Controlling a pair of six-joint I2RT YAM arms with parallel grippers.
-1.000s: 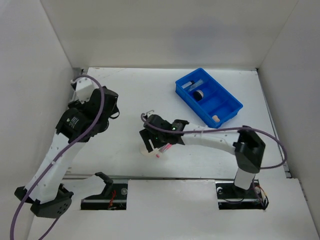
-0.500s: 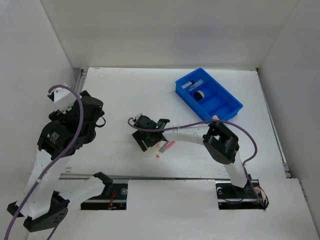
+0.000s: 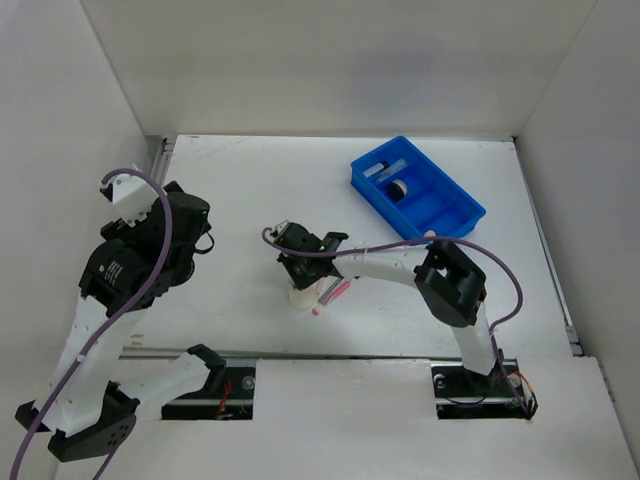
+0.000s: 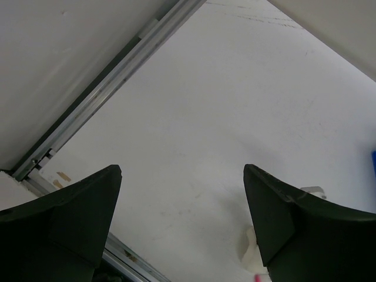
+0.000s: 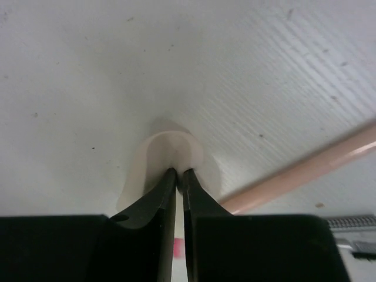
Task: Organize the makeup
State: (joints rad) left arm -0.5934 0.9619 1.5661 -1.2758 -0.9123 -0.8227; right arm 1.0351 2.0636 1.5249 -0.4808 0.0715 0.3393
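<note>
White table [image 3: 250, 180]: right hand [image 5: 180, 171] pinches cream puff [image 5: 169, 148]; pencil [image 5: 305, 168] cut off.

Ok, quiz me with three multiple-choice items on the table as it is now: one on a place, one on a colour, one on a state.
1. Where does the blue tray sit?
A) far right part of the table
B) near left corner
C) between the arm bases

2. What colour is the pencil beside the cream puff?
A) green
B) pink
C) yellow

3. How is the right tool?
A) wide open above the tray
B) out of view
C) shut on the cream puff

Answers: 1 A, the top view shows the tray at the far right. 2 B, the pencil shows pink next to the puff. 3 C, the right wrist view shows the fingers pinching the puff's edge.
</note>
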